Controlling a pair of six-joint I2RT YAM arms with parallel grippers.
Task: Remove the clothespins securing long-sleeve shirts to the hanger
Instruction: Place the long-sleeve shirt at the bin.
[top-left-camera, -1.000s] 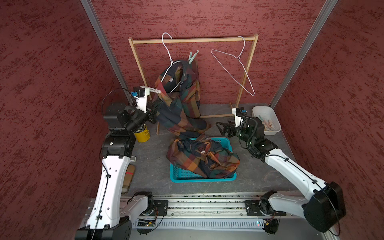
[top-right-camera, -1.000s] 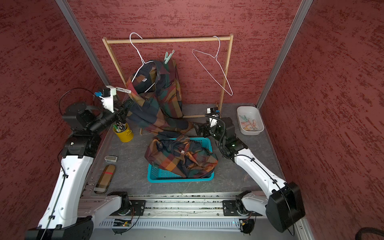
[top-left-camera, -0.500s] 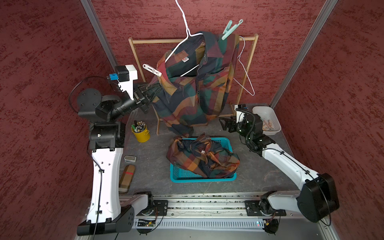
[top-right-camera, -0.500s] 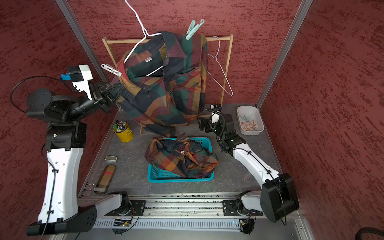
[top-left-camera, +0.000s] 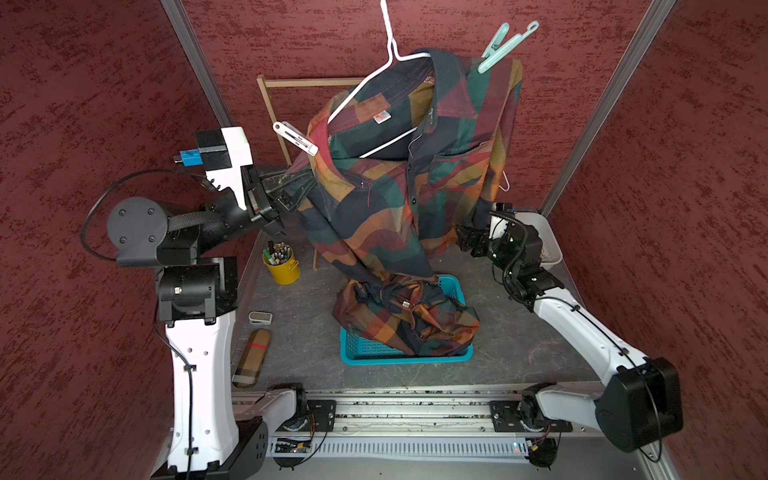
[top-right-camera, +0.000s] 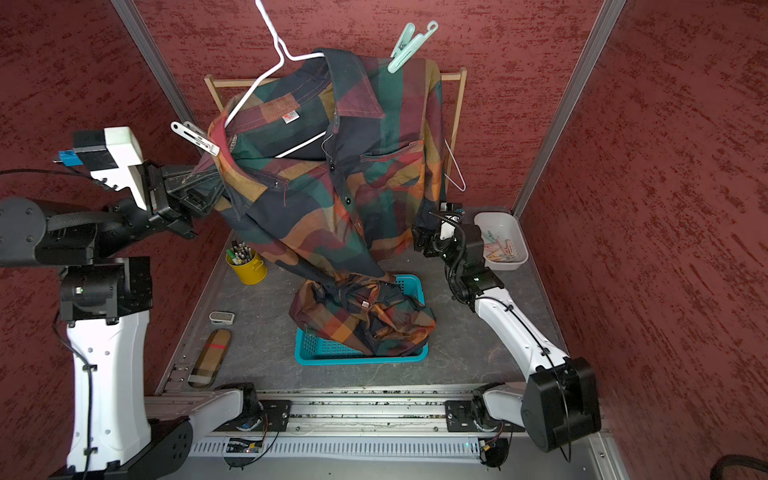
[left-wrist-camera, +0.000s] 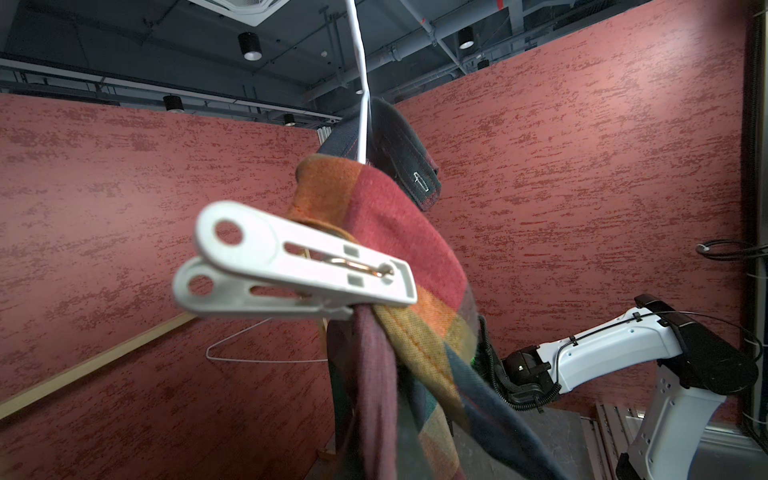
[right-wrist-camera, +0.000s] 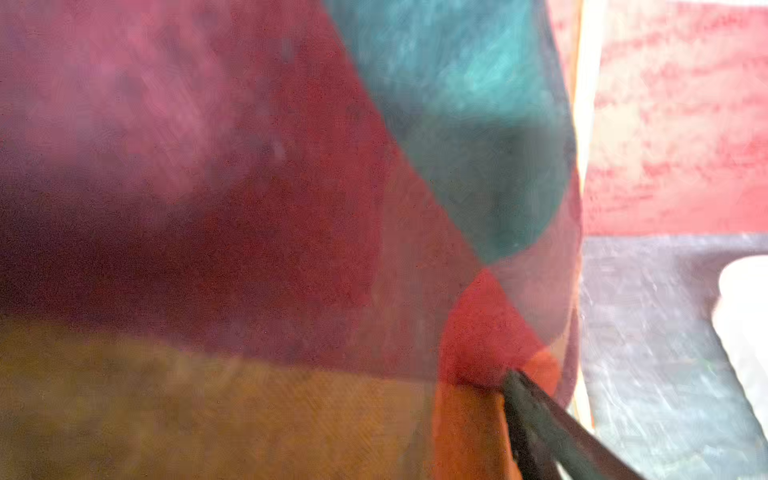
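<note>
The left gripper (top-left-camera: 301, 189) is clenched on the left shoulder of the hanging shirt (top-left-camera: 399, 195) and holds it raised at the far middle of the scene, with its fingertips buried in the plaid cloth. A white wire hanger (top-left-camera: 365, 85) sits inside the collar, and its hook passes out of the top of both top views. Two clothespins grip this shirt. A white clothespin (top-left-camera: 296, 139) is on the left shoulder, just above the left gripper, and it looms large in the left wrist view (left-wrist-camera: 299, 266). A mint clothespin (top-left-camera: 505, 45) is on the right shoulder, pointing up and to the right. The right gripper (top-left-camera: 467, 241) is low at the shirt's right hem, right against the cloth. Its jaws are wide open, though the right wrist view is blurred plaid with a single dark finger (right-wrist-camera: 540, 424) showing. The second shirt (top-left-camera: 407, 320) lies crumpled in the teal basket (top-left-camera: 399, 357) at the near middle, its cloth spilling over the left rim. A white tray (top-right-camera: 498, 224) sits at the far right and a yellow cup (top-left-camera: 282, 266) of pens at the left
</note>
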